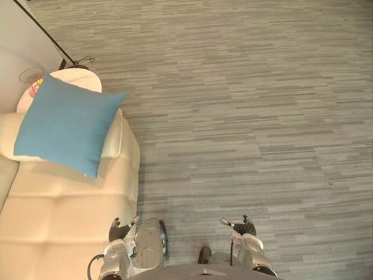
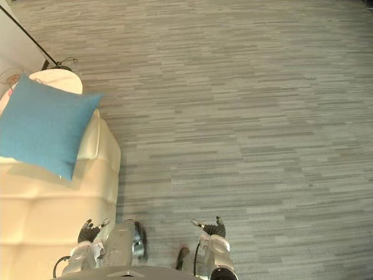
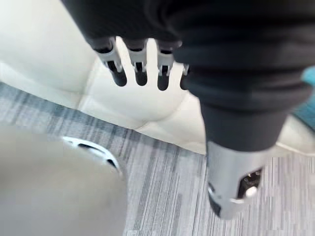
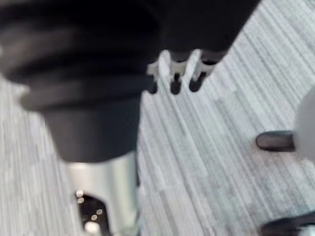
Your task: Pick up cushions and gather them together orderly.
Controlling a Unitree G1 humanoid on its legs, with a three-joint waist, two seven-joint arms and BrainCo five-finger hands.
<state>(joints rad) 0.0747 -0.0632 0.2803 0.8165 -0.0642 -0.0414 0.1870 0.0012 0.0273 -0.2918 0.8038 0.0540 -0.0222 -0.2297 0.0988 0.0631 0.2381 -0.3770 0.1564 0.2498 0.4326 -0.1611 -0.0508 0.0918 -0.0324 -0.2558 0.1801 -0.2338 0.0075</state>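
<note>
Blue cushion (image 1: 67, 125) is propped at ten o'clock on the cream sofa (image 1: 70, 204); left hand (image 1: 119, 230) and right hand (image 1: 246, 227) are held empty, fingers straight and apart.

Near left, left hand (image 1: 119, 231): black ribbed cover (image 3: 231, 73) over back and wrist, deep soft folds. Fingers (image 3: 139, 63) slim, silver, slotted metal links, rounded dark tips. Thumb (image 3: 235, 194) in smooth silver casing, dark recess with small shiny round part. Left arm (image 1: 115, 258) silver-grey, rounded glossy shell.

Near right, right hand (image 1: 245, 227): same black ribbed cover, same silver fingers with dark tips, same silver thumb casing. Right arm (image 1: 249, 246) silver-grey, rounded shell, matching left.
</note>
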